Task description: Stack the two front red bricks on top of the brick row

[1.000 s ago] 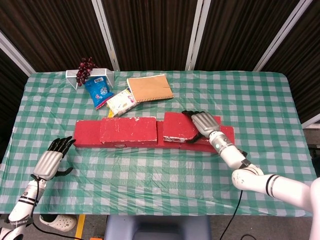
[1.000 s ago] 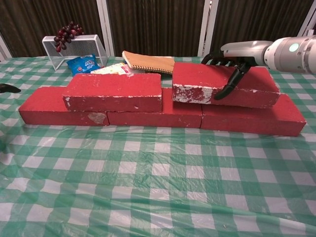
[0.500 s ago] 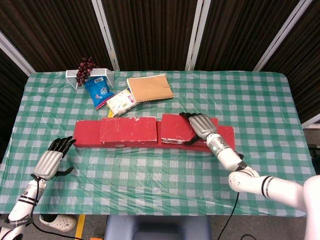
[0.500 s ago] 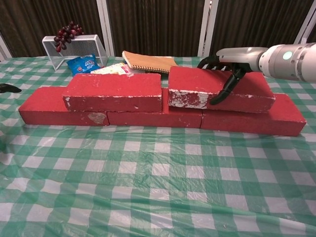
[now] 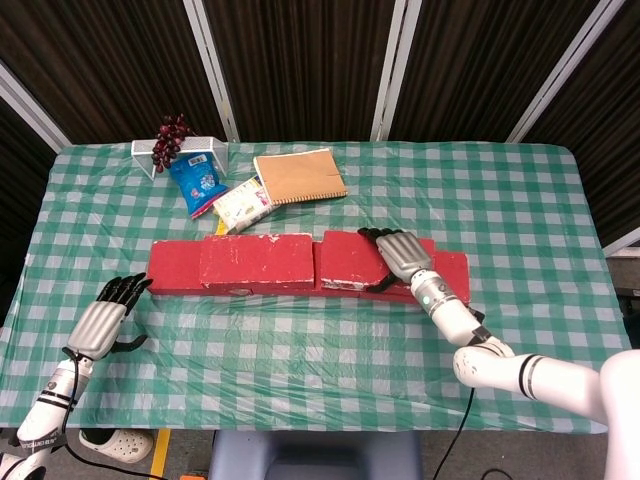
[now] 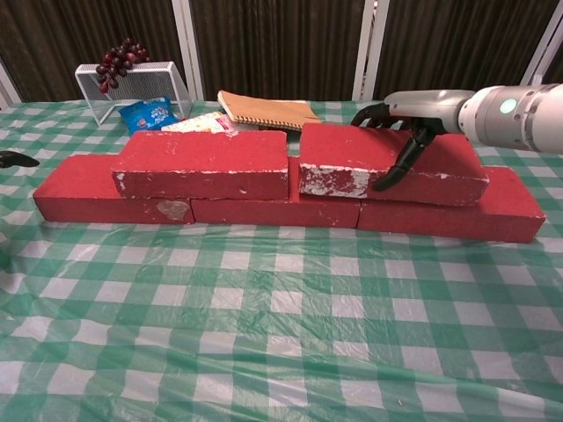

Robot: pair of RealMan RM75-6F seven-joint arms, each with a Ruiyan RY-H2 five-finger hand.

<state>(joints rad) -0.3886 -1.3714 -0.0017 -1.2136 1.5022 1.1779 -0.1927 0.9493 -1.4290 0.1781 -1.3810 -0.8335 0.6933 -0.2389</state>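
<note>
The right hand (image 6: 406, 123) is gripping the right top brick (image 6: 387, 163), thumb on its front face and fingers over its back edge, and that brick is sitting on the brick row (image 6: 281, 209) right next to the left top brick (image 6: 201, 163). The left hand (image 5: 100, 322) is hanging loose and empty near the table edge. At the back, a wire basket (image 5: 183, 153) is carrying grapes (image 5: 170, 139) on its rim.

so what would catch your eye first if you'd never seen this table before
The red brick wall across the middle of the green checked table, two upper bricks on a bottom row. The right hand grips the right upper brick. At the far left, grapes sit on a wire basket.
</note>
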